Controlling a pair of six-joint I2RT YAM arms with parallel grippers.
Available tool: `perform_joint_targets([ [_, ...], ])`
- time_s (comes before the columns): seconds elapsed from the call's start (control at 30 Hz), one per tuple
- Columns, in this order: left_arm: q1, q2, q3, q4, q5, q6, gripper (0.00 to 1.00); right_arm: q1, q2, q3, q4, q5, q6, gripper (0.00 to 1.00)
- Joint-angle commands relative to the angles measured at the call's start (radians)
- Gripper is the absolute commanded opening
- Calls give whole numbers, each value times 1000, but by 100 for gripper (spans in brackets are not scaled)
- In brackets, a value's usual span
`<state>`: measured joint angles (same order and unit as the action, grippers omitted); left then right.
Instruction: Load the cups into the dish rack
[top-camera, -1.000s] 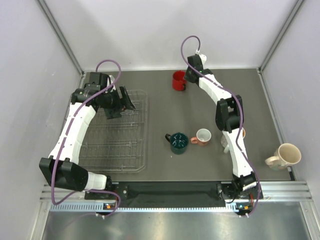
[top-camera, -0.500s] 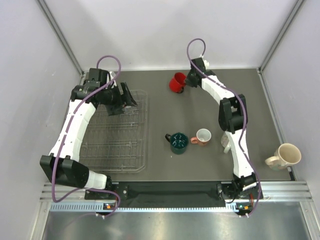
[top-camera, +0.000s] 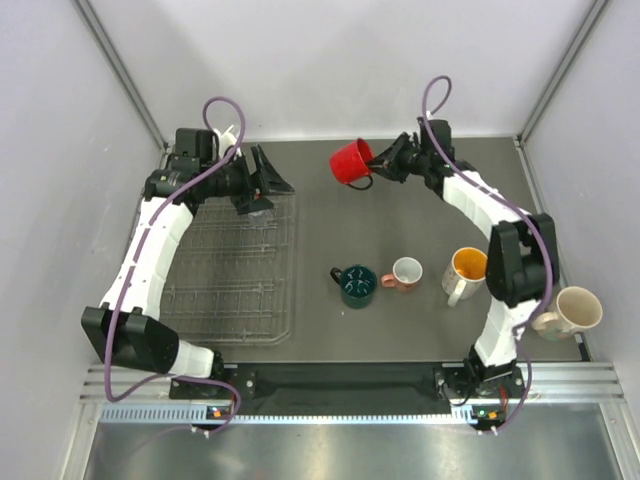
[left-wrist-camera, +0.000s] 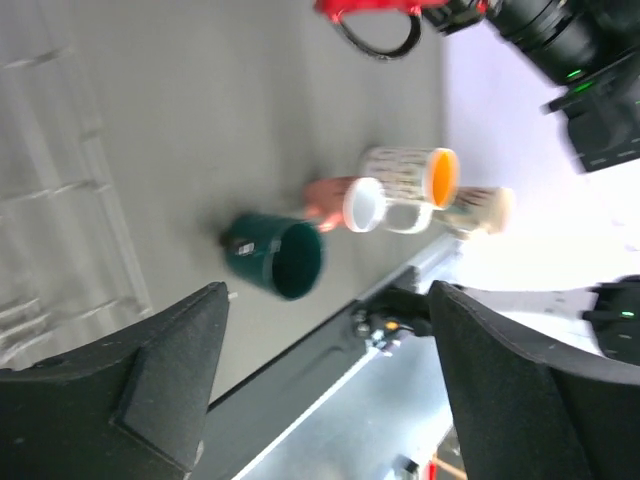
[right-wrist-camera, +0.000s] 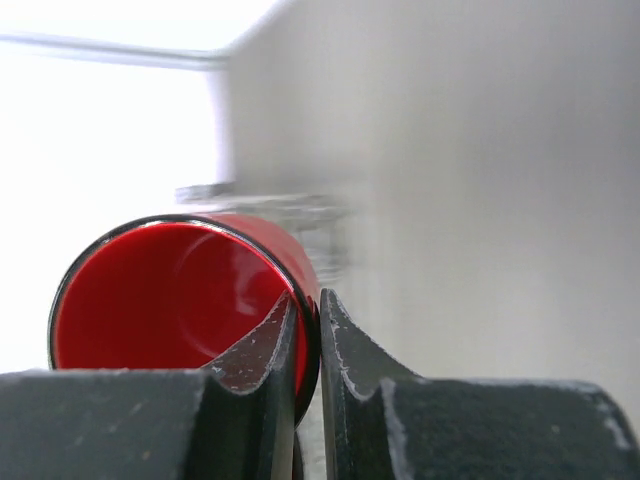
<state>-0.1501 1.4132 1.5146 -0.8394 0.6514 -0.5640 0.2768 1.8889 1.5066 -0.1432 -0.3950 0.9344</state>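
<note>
Your right gripper (top-camera: 385, 160) pinches the red mug (top-camera: 347, 161) by its rim, one finger inside. The mug is tipped sideways near the table's (top-camera: 320, 230) far edge. Left gripper (top-camera: 268, 185) gapes wide, empty, over the rack's (top-camera: 230, 300) far right corner. Green mug (top-camera: 357, 286) and pink mug (top-camera: 406, 272) stand right of the rack.

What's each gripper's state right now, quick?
Left gripper: open, holding nothing, near the dish rack's far edge.
Right gripper: shut on the red mug's rim, mug tipped sideways.

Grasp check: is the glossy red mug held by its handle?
No, the right tool pinches the rim of the glossy red mug, one finger inside.
</note>
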Motion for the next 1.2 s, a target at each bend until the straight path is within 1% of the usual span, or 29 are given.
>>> perform_joint_targets([
  [0.0, -2, 24, 9, 175, 172, -68, 87, -10, -155, -87, 446, -240, 202, 0],
  [0.03, -5, 30, 18, 192, 206, -92, 88, -7, -203, -165, 518, -270, 245, 0],
  [0.07, -17, 35, 24, 206, 220, -103, 88, -10, -226, -205, 609, -281, 289, 0],
  [0.1, -23, 39, 30, 226, 234, -115, 89, -8, -243, -239, 681, -288, 376, 0],
  [0.13, -29, 44, 44, 264, 261, -146, 89, -7, -269, -296, 814, -291, 418, 0],
  [0.2, -49, 59, 64, 307, 283, -183, 90, 7, -286, -338, 910, -289, 527, 0],
  [0.23, -55, 67, 79, 341, 287, -224, 90, 10, -292, -365, 994, -277, 559, 0],
  [0.3, -60, 93, 88, 376, 313, -272, 90, 28, -294, -382, 1054, -260, 636, 0],
  [0.33, -62, 98, 88, 404, 324, -318, 90, 36, -294, -391, 1070, -236, 653, 0],
  [0.37, -65, 102, 88, 443, 332, -336, 91, 44, -292, -396, 1090, -223, 670, 0],
  [0.43, -77, 105, 85, 473, 324, -364, 91, 65, -295, -399, 1093, -185, 702, 0],
  [0.47, -89, 105, 81, 523, 323, -381, 92, 73, -294, -398, 1084, -173, 708, 0],
  [0.57, -108, 98, 30, 623, 311, -451, 93, 96, -292, -390, 1077, -136, 727, 0],
  [0.6, -111, 89, 15, 690, 297, -470, 93, 108, -290, -388, 1096, -125, 742, 0],
  [0.67, -117, 82, -13, 741, 283, -505, 93, 120, -274, -376, 1113, -110, 764, 0],
  [0.9, -144, 92, -14, 724, 252, -487, 91, 171, -229, -350, 1137, -64, 820, 0],
  [0.97, -147, 93, -14, 700, 241, -478, 91, 186, -226, -335, 1110, -61, 802, 0],
  [1.1, -155, 96, -2, 695, 235, -470, 85, 225, -217, -327, 1107, -27, 810, 0],
  [1.17, -163, 99, 1, 686, 229, -464, 80, 252, -214, -321, 1081, -12, 814, 0],
])
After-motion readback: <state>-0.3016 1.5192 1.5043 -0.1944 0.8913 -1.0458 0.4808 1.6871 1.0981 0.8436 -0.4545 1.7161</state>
